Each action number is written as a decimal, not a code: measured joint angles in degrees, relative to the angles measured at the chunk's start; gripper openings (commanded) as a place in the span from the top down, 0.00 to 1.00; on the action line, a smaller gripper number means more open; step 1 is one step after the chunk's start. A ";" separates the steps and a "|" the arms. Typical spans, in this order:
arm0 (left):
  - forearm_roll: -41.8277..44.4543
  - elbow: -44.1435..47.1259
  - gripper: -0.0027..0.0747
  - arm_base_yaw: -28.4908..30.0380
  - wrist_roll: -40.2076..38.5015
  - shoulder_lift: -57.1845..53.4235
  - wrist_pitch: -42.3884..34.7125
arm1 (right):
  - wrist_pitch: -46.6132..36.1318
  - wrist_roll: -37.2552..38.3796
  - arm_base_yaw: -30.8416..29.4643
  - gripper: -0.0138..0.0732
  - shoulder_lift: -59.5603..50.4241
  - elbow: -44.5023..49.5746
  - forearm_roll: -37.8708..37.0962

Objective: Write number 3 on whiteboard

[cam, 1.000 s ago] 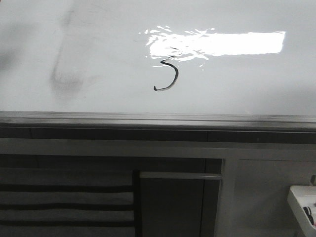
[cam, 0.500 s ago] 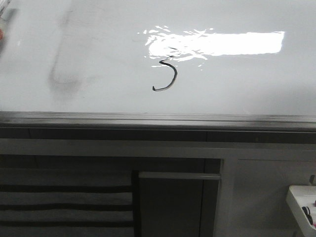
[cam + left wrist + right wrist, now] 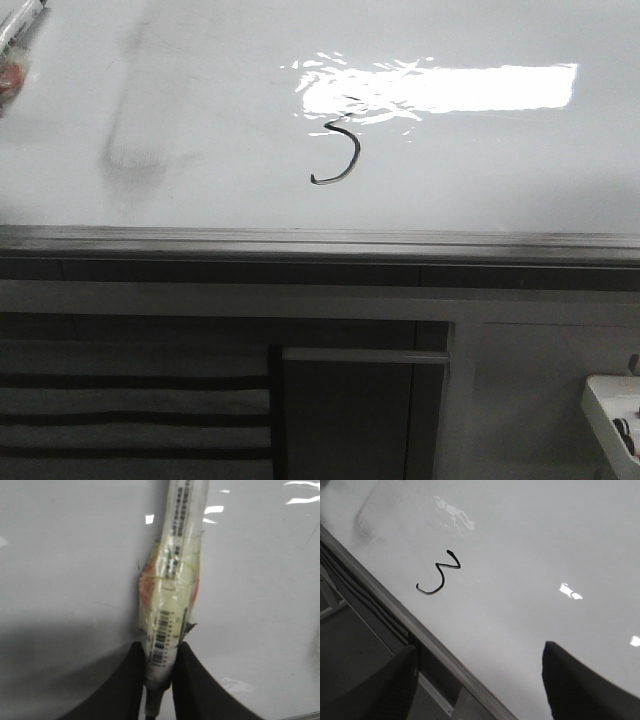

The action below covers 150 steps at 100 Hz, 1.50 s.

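Fingers (image 3: 132,680) of the left end effector (image 3: 159,672) are dark and squeezed tight on a marker pen (image 3: 172,580). The pen is a long see-through tube with a barcode label, and yellowish tape is wrapped around its middle with a bit of red under it. The pen pokes straight out past the fingers, over the whiteboard (image 3: 60,555). In the front view only a small bit of the pen (image 3: 15,45) shows, at the far left corner of the board, so the left arm is reaching out on that side.

The right end effector (image 3: 477,680) is wide open and holds nothing. Its two dark fingers (image 3: 585,687) are far apart, and it hangs over the near edge of the whiteboard (image 3: 530,545), tipped so the board's edge runs slanted across its view. It is not touching the board.

The number 3 (image 3: 338,152) is a thin black curvy line near the middle of the whiteboard (image 3: 500,170), just below a bright patch of light (image 3: 440,88). Its top part is partly lost in the shine from the front, but the right wrist view shows the whole number 3 (image 3: 439,574). A faint grey smudge (image 3: 130,160) sits well to the left of it. The grey metal edge (image 3: 320,242) runs along the near side of the board.
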 measured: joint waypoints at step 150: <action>0.57 9.71 0.99 0.13 -0.46 -40.15 14.46 | -7.68 20.53 -0.12 0.93 -15.77 11.85 1.24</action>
